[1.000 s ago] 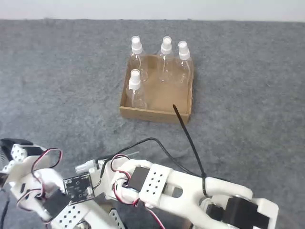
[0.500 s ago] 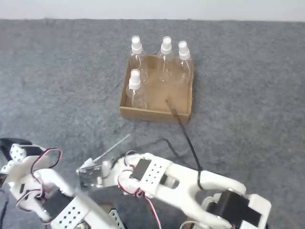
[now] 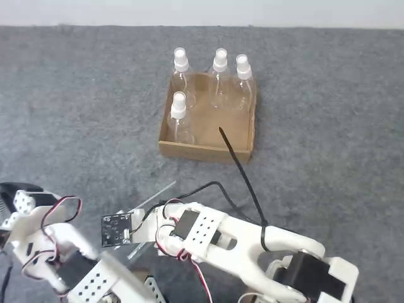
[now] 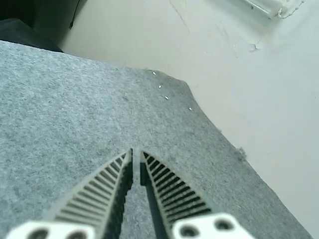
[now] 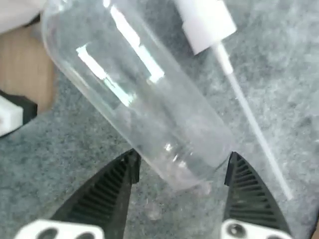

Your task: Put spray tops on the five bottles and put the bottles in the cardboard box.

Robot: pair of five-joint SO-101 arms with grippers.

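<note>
A: Looking at the right gripper (image 5: 183, 158) now. Its fingers (image 5: 114, 189) are spread wide, w/ one end of the fifth bottle (image 5: 134, 94) btwn them. Bottle's clear, lying on its side on the grey carpet (image 3: 328, 95).

B: Gripping it?

A: Can't tell if they touch the plastic. They sit just beside it, one each side.

B: Top on?

A: Off. Spray top (image 5: 207, 20) lies loose right beside the bottle, its thin dip tube (image 5: 254, 129) running out over the carpet.

B: Left gripper (image 4: 135, 155)?

A: Pressed together, barely a slit, low over carpet near its edge, pale floor (image 4: 259, 74) beyond.

B: Box?

A: Cardboard box (image 3: 205, 151) sits towards the far side, well apart from both arms. Four bottles stand inside, white tops on: back-left bottle (image 3: 182, 82), back-middle bottle (image 3: 219, 82), back-right bottle (image 3: 243, 85) and front-left bottle (image 3: 179, 123). Black cable tie (image 3: 243, 170) sticks up off the right arm (image 3: 252, 246), its tip crossing the box's near wall from where I stand.
</note>
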